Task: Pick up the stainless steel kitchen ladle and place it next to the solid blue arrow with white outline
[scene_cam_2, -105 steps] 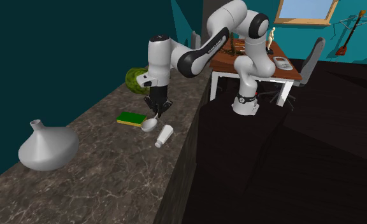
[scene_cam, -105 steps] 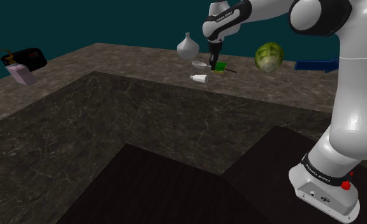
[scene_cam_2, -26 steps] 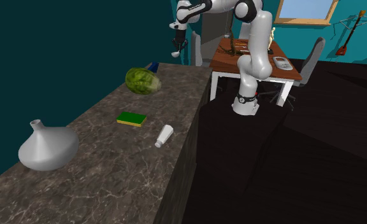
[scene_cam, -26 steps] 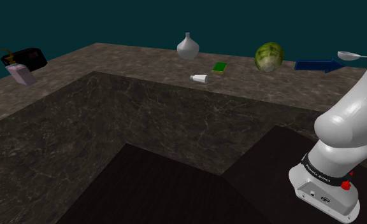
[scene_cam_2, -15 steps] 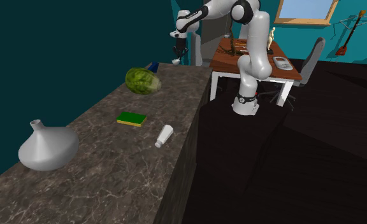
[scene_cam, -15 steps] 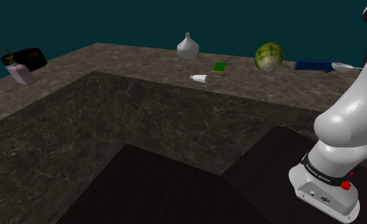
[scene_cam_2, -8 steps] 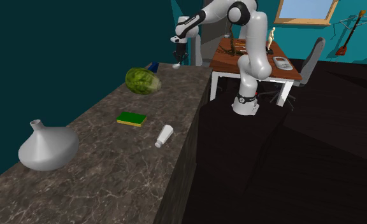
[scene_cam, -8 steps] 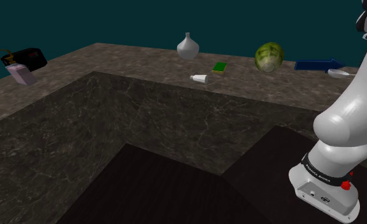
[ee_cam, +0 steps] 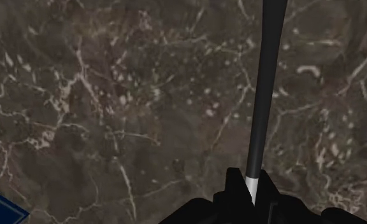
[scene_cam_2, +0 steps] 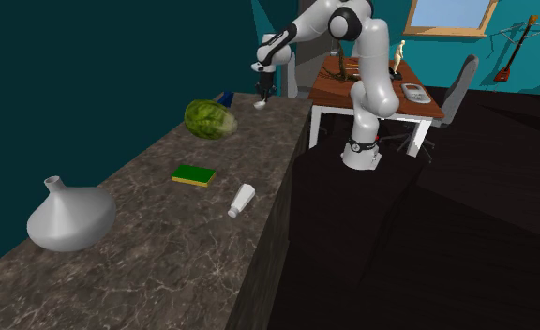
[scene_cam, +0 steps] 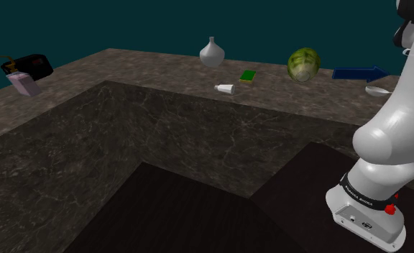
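Plainly, we found the gripper (ee_cam: 252, 186) clenched on the ladle (ee_cam: 264, 95). In the wrist view its two black fingers (ee_cam: 232, 192) clasped the pale end of the dark handle. The handle ran away from them over the brown, white-veined counter (ee_cam: 112, 95). A corner of the blue arrow (ee_cam: 0, 210), edged with a pale line, lay off to one side of the fingers.

From the shoulder view we saw the ladle's pale bowl (scene_cam: 375, 90) low at the counter, just beside the arrow's head on the side nearer the camera. The white arm (scene_cam: 392, 129) covered the handle there. We could not tell whether the bowl touched the stone.

In the second exterior view the gripper hung pointing down over the far end of the counter, with the bowl right under it. That spot was beyond the green cabbage (scene_cam: 303, 64).

Well apart from the ladle, further along the counter, lay a green sponge (scene_cam: 248, 75) and a small white bottle (scene_cam: 225, 88) on its side. A pale grey vase (scene_cam: 211, 53) stood upright there.

At the shoulder view's left, a pink carton (scene_cam: 24, 85) stood by a black object.
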